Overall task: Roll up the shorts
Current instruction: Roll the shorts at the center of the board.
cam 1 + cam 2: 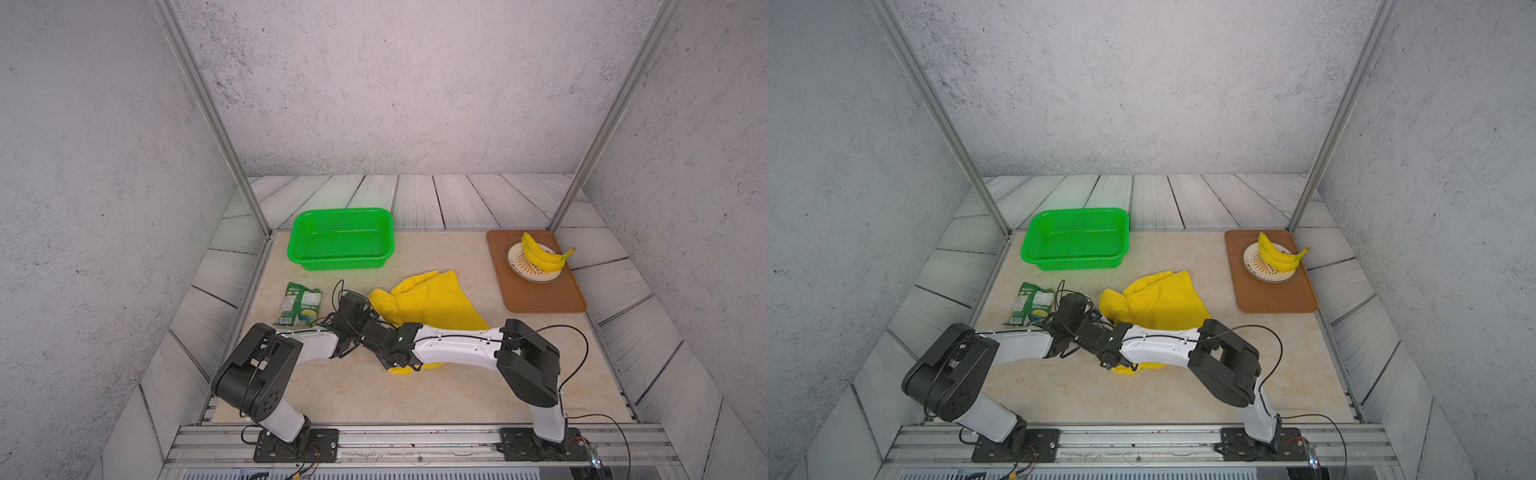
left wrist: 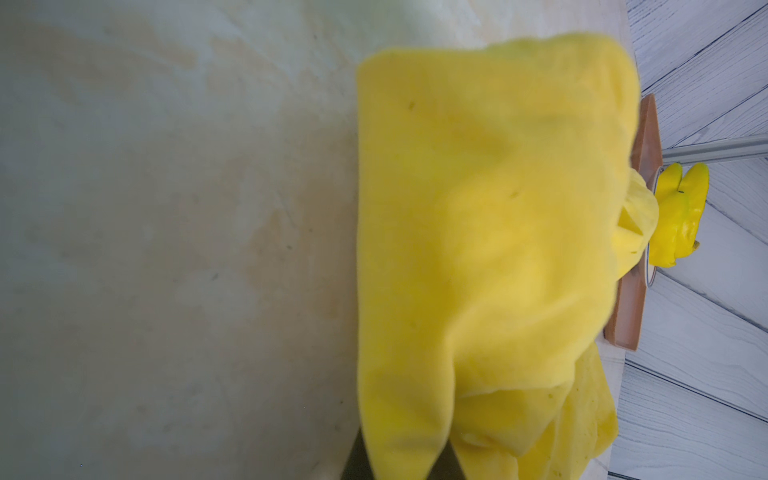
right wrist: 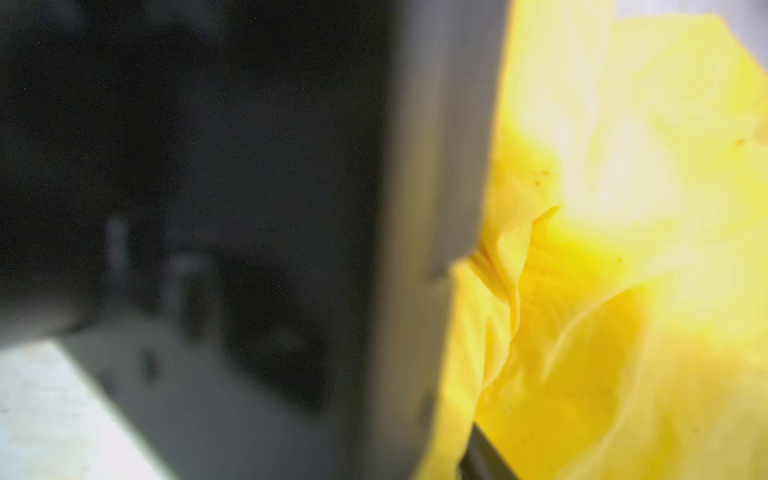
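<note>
The shorts [image 1: 428, 305] lie crumpled mid-table, between bag [image 1: 301, 305] and tray [image 1: 540, 300]. The left gripper [image 2: 400, 467] pinches a fold at their left edge. The right gripper [image 1: 397, 362] sits at the near edge, and I cannot tell its grip. Both should turn the fabric together, taut, for a tight roll.

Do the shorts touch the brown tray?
Apart. Both top views show a strip of bare table between the shorts and the tray.
</note>
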Controlling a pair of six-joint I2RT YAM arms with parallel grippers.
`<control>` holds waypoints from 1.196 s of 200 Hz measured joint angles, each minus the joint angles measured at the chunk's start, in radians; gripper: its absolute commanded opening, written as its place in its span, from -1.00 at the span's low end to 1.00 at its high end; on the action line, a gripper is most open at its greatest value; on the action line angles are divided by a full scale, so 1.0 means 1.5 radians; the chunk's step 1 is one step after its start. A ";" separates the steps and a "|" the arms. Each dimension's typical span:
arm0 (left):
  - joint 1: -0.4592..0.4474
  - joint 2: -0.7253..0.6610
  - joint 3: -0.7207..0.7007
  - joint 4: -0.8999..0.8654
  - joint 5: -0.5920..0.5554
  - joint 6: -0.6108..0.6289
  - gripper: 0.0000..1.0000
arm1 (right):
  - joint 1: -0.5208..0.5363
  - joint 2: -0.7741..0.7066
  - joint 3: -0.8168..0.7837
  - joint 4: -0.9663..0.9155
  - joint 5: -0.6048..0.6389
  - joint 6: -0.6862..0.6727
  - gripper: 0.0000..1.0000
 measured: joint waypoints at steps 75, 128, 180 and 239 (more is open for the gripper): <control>0.031 -0.144 0.001 -0.146 -0.028 0.016 0.45 | -0.075 -0.144 -0.251 0.298 -0.269 0.028 -0.66; 0.034 -0.216 0.012 -0.189 -0.048 0.064 0.59 | -0.219 -0.177 -0.510 0.740 -0.560 0.210 -0.66; 0.010 -0.118 0.017 -0.127 -0.002 0.072 0.66 | -0.279 -0.003 -0.625 1.208 -0.668 0.423 -0.63; -0.010 0.039 0.071 -0.023 0.042 0.063 0.03 | -0.291 0.035 -0.634 1.288 -0.685 0.478 -0.49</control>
